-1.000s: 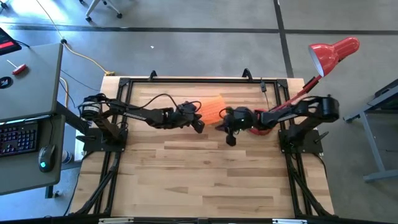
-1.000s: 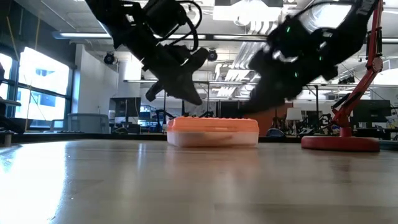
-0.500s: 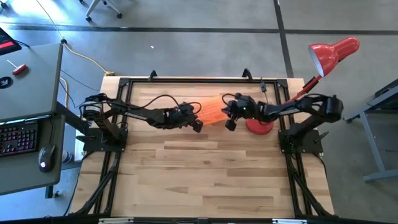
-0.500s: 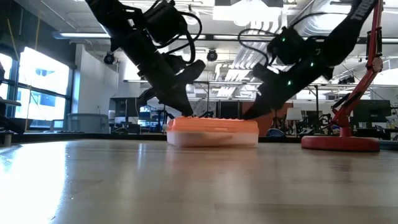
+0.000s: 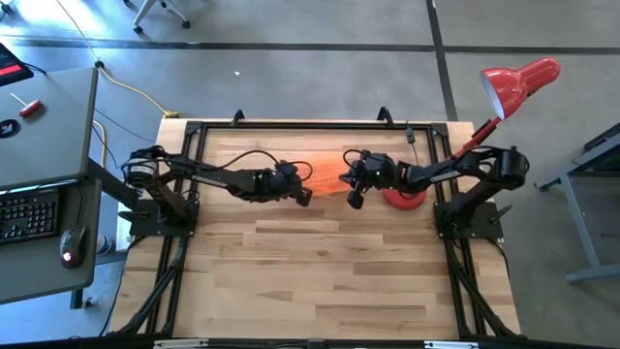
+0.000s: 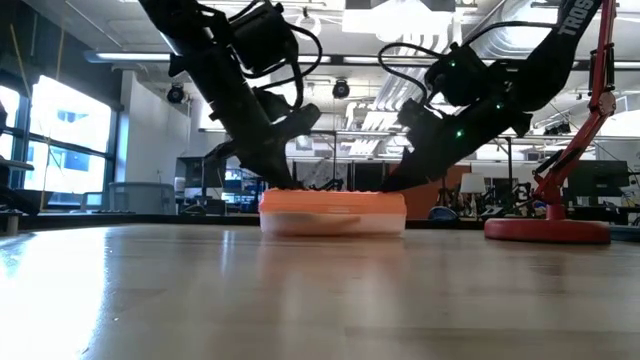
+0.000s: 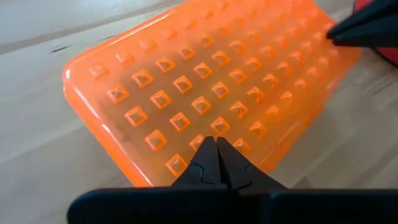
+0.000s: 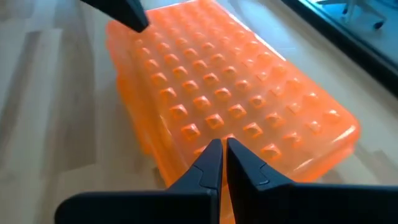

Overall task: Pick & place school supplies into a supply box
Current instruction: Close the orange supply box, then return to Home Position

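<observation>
Box sits at twelve o'clock (lid on), long axis running between our clenched, empty grippers, left at its nine o'clock end, right at three, equally near.

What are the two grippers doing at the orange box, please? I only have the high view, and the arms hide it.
Observer: The left gripper has its fingertips shut together, on the supply box lid at one end.
Operator: And the right one?
Observer: The right gripper is shut too, tips at the lid's opposite end.
Operator: Is the lid open at all?
Observer: No, the low view shows the lid sitting flat on the clear base, box resting on the table.
</observation>
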Available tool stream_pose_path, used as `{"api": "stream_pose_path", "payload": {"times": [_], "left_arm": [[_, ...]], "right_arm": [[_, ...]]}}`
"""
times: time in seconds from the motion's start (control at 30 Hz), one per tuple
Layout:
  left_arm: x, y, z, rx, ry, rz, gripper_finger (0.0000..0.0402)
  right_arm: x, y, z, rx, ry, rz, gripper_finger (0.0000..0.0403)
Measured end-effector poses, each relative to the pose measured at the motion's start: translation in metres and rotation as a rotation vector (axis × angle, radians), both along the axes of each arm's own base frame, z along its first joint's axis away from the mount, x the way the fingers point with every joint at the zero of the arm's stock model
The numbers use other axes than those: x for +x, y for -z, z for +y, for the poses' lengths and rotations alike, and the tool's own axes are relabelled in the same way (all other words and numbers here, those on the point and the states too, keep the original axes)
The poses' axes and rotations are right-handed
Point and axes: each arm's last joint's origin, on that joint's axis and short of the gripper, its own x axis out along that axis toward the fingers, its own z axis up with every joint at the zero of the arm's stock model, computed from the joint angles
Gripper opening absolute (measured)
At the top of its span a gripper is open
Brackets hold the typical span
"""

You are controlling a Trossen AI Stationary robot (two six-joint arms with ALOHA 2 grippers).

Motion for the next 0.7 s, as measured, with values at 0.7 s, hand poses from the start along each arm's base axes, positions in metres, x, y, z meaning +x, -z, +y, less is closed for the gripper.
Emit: {"api": "stream_pose_path", "payload": {"times": [0.7], "left_arm": [[-0.021,-0.066,-0.043,0.191,0.185,-0.141,0.0009]], "right_arm": [[-0.004,-0.051,0.045,-0.033,-0.22,-0.176,0.0]]}}
